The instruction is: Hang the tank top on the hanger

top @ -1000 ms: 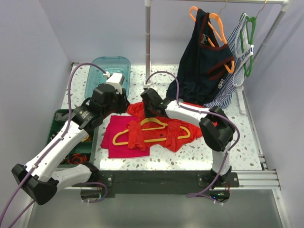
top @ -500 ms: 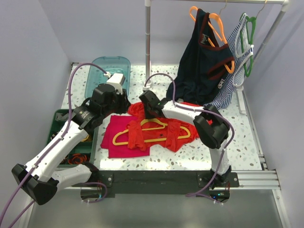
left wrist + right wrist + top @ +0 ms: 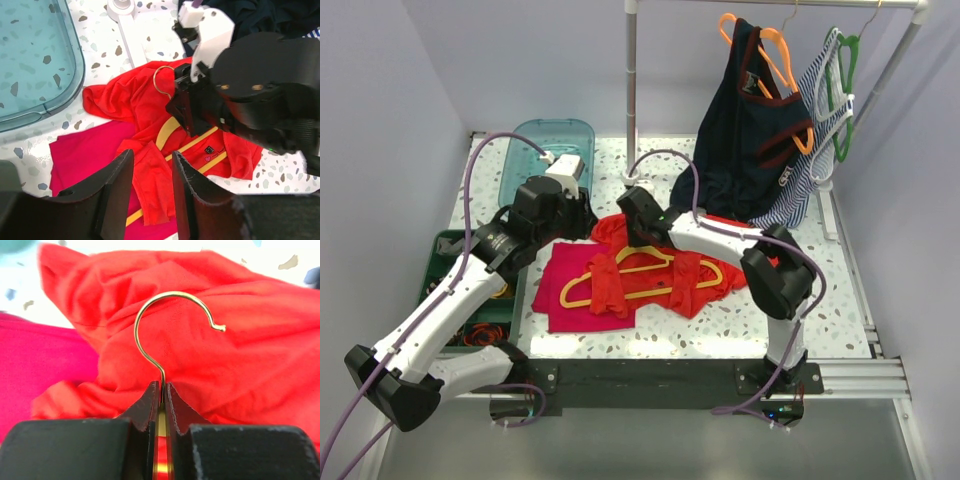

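Observation:
The red-orange tank top [image 3: 690,280] lies crumpled mid-table, partly over a magenta cloth, with the pale yellow hanger [image 3: 635,268] threaded through it. In the right wrist view my right gripper [image 3: 161,387] is shut on the stem of the hanger's metal hook [image 3: 150,310], red fabric [image 3: 250,340] behind it. From above, that gripper [image 3: 638,230] sits at the top's collar end. My left gripper [image 3: 152,162] hovers open over a strap of the tank top [image 3: 150,175], nothing between its fingers [image 3: 117,192]. From above, the left gripper [image 3: 582,225] is just left of the top.
The flat magenta cloth [image 3: 565,290] lies under the top's left side. A teal tray [image 3: 552,150] stands back left, a green bin [image 3: 470,295] at the left edge. The rack pole [image 3: 632,90] rises behind; a navy top [image 3: 745,120] and a striped top [image 3: 820,130] hang back right.
My right gripper has closed on the hanger's hook stem after shifting slightly forward and back. The left jaws have widened a little; the left arm stays put.

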Motion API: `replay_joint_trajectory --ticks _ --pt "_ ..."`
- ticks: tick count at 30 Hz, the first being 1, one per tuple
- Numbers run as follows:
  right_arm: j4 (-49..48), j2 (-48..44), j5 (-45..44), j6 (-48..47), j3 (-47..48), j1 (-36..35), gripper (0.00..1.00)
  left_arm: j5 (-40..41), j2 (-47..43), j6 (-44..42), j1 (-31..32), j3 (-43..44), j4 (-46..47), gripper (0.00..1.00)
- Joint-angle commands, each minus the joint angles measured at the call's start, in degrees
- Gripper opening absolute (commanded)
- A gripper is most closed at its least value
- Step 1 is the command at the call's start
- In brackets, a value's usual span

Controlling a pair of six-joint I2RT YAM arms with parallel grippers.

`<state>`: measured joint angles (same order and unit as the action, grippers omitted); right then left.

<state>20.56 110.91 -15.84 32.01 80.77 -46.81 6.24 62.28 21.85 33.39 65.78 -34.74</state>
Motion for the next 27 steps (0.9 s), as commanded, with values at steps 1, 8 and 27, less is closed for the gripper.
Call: replay_joint_trajectory --ticks 1,8,27 --pt "-2.6 -7.5 -2.8 0.3 -1.6 0.0 0.0 -1.6 -0.9 -0.7 -0.4 -0.1 3.1 0.43" --pt "-2.7 -13.3 -5.6 -0.2 -4.6 -0.5 0.0 -5.2 -1.4 -2.4 -0.5 -2.5 5.2 0.52" --pt "2.6 -31.9 -9.6 -3.5 -5.8 -1.4 0.0 -19.6 -0.8 -14.2 -0.5 -5.8 7.3 0.84"
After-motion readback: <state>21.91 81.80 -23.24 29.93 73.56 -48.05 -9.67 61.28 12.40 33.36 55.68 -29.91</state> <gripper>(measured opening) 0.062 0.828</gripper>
